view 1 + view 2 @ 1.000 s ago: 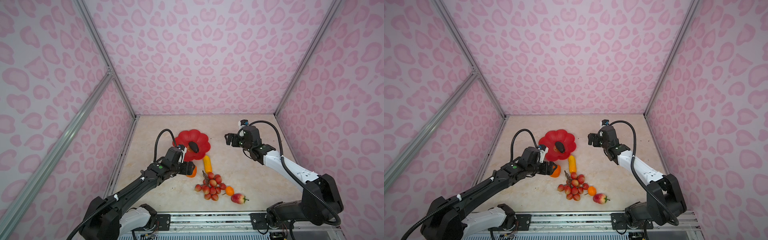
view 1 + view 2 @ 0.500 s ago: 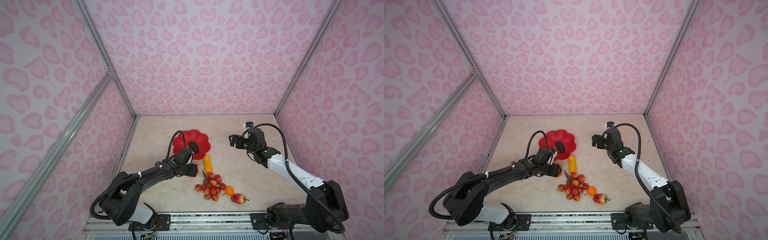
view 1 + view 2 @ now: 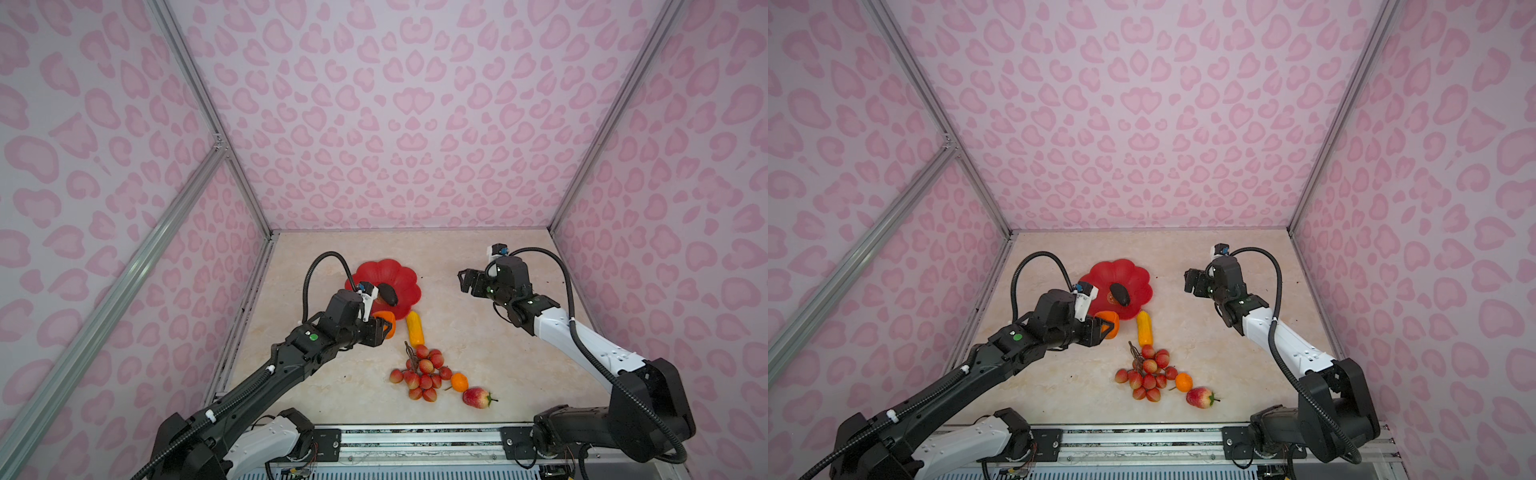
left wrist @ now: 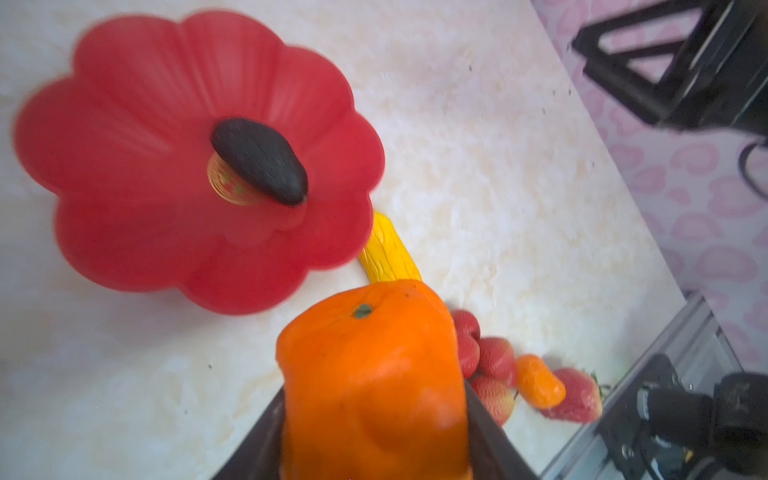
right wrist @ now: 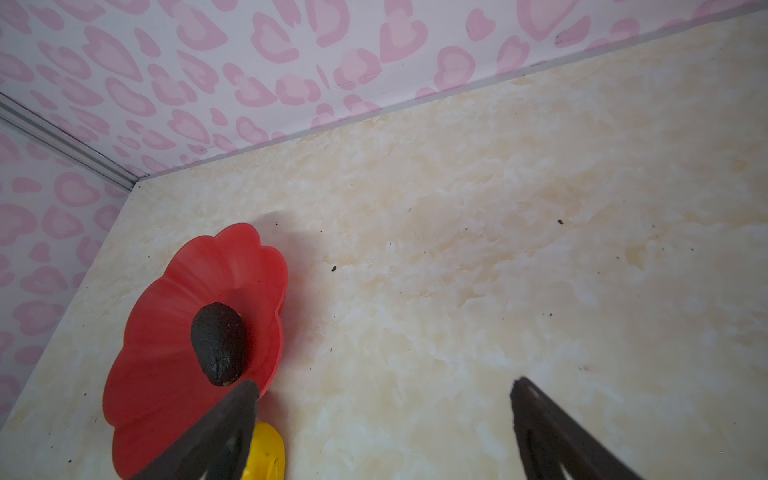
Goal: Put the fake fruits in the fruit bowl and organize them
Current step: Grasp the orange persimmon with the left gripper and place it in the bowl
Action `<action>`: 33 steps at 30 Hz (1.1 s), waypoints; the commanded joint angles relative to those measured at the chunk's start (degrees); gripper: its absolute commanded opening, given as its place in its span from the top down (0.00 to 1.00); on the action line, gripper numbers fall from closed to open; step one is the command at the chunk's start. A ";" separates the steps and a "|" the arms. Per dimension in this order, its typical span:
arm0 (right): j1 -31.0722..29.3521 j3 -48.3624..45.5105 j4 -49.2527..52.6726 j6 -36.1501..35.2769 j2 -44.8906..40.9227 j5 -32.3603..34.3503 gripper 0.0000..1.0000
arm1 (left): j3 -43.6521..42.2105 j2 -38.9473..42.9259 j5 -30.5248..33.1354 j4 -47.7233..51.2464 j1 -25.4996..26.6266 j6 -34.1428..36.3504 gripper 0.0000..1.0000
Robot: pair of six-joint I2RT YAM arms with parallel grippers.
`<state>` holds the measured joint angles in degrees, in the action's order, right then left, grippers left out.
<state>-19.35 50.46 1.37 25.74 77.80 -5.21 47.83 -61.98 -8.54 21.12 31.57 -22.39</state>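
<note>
strawberry of red plastic with a green stalk (image 3: 477, 397) lies nearest the front edge of the pale marbled tabletop (image 3: 478, 332), a little right of centre. just behind it on the left sits a small round orange fruit (image 3: 459, 382), close against a bunch of red lychees on a brown stem (image 3: 422, 374) that spreads across the middle, its stem end pointing away from the front. farther in lies a yellow oblong fruit (image 3: 414, 329), lengthwise near to far, with its far end right at the bowl's near rim; whether they touch cannot be told.

left of the yellow fruit, the left gripper (image 3: 384, 326) has its jaws clamped on a large orange fruit (image 4: 374, 374). the wrist view shows the orange's sides pressed flat between the two dark fingers (image 4: 486, 432). it is held just short of the bowl's near edge.

beyond it stands the shallow glossy red bowl with a scalloped petal rim (image 3: 386, 270). a dark, rough avocado (image 3: 388, 294) lies in it, partly covering the round gold emblem (image 4: 224, 187) at its centre.

well to the right of the bowl hangs the right gripper (image 3: 466, 282), facing left, its jaws wide apart with only bare tabletop between them.
</note>
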 commanded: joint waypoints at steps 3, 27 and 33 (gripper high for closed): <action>0.05 -0.76 1.43 0.45 -0.14 -0.48 0.08 | 5.71 -7.97 -1.59 -2.45 -5.38 3.58 0.50; -1.96 -4.71 4.42 0.54 -2.25 1.95 0.12 | 20.39 -39.92 -4.75 -6.50 -11.01 -2.79 0.42; -8.69 -2.60 5.49 0.30 1.12 5.56 0.13 | 19.28 -36.42 -4.38 -7.98 -11.01 -2.42 0.27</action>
<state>-26.28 47.37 5.93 26.13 77.69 -1.76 67.26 -100.64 -12.43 15.03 20.58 -24.99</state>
